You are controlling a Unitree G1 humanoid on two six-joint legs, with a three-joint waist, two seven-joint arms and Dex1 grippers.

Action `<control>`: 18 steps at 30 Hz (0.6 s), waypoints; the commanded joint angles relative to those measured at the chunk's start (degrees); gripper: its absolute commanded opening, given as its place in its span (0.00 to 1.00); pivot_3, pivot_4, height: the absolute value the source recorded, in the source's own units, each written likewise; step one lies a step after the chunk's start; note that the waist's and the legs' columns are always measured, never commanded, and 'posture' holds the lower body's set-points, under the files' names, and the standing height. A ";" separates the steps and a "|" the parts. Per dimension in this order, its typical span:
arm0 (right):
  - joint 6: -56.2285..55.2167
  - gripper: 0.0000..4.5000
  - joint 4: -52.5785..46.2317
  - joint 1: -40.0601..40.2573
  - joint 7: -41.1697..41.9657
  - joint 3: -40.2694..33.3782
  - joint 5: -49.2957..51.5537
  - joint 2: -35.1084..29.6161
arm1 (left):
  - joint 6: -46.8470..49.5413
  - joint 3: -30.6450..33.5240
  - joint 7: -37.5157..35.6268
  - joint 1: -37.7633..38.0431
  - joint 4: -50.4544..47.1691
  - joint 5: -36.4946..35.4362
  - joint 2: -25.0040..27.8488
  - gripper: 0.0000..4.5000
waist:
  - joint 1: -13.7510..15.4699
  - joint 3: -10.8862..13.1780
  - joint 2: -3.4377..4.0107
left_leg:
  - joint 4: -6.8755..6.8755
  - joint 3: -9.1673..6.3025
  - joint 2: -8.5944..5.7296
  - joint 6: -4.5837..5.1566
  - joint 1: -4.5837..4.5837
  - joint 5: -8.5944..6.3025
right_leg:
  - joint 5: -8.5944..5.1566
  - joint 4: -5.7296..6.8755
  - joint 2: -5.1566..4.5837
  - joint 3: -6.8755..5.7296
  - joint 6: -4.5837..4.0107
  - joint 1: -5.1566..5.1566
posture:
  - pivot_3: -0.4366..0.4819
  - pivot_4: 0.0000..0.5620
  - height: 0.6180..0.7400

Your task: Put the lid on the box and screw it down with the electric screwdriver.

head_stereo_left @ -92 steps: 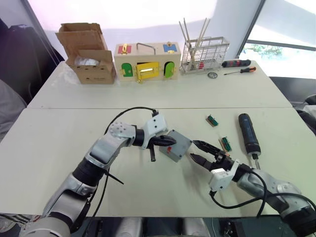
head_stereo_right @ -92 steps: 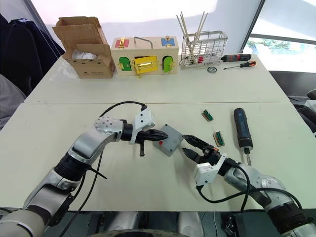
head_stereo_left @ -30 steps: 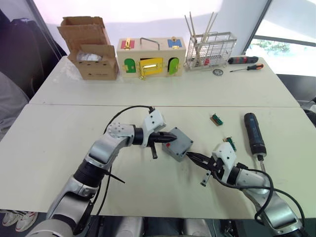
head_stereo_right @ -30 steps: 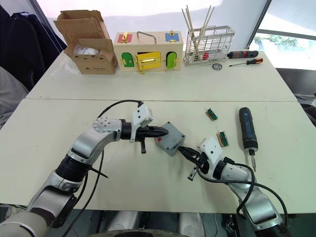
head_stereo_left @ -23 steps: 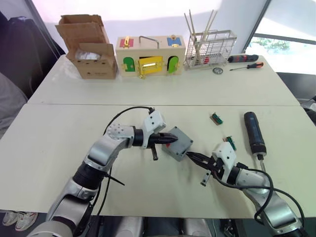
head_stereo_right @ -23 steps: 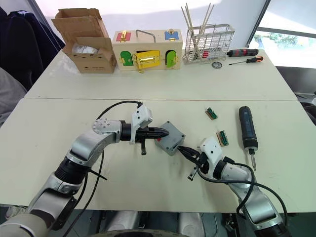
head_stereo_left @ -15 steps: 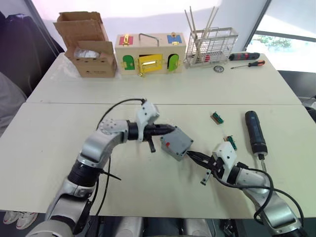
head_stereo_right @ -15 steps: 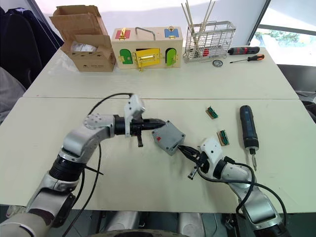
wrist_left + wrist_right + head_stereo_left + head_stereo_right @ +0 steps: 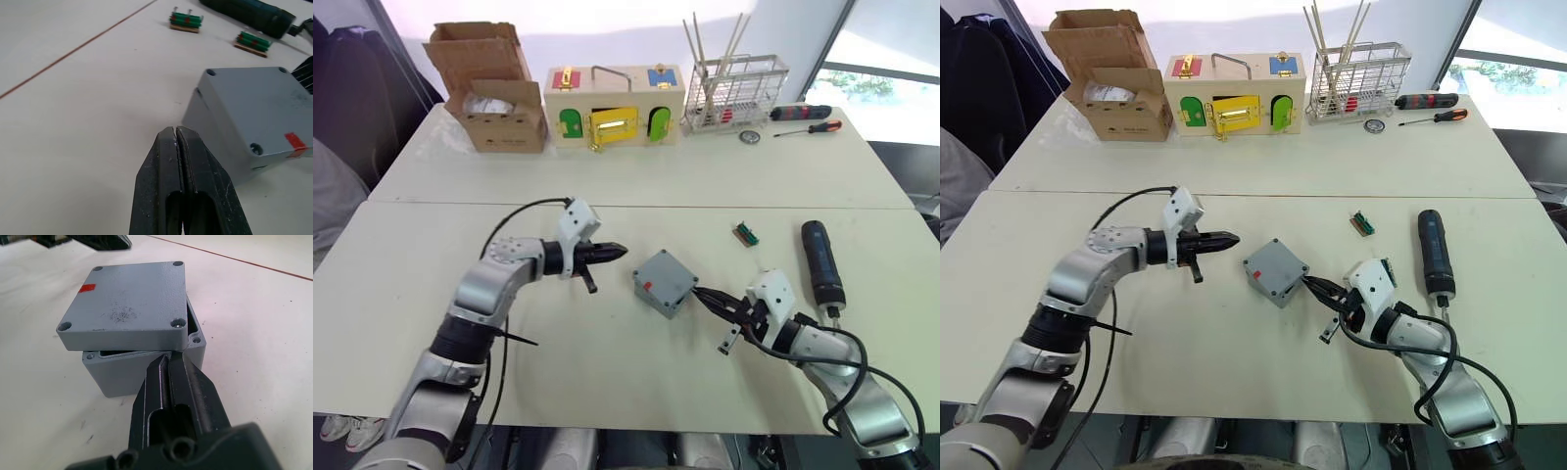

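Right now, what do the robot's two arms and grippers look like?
Both arms are silver-grey metal with black joint sections and loose black cables along them. Each wrist carries a white block. The left gripper and right gripper each have two slim, tapered black fingers, scuffed matte plastic in the wrist views, with a slot in each finger near its base.

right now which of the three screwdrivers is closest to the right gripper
The electric screwdriver, thick and black, lying alone just beyond the right gripper. The two slim manual screwdrivers lie far off at the table's back edge.
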 commanded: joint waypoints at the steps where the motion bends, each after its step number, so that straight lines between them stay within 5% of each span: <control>1: -0.39 0.01 -2.96 -0.39 0.21 -1.41 0.48 -0.05 | -1.54 -0.39 -0.38 -1.89 0.11 0.32 -0.90 0.00 | -0.11 0.02 -0.01 | 0.00 0.00 0.01 -0.01 0.00 0.01 | 0.00 0.04 0.00 0.00 0.00 -0.02 | 0.48 0.27 0.95; 18: 0.76 0.01 -3.32 -1.99 -0.68 -0.37 0.35 1.71 | -0.51 -1.73 -1.48 -0.58 -1.94 0.39 -1.40 0.00 | -0.12 0.04 -0.01 | 0.02 0.01 0.02 -0.09 0.01 0.06 | 0.00 0.24 0.02 0.02 -0.01 -0.12 | 0.48 0.27 0.95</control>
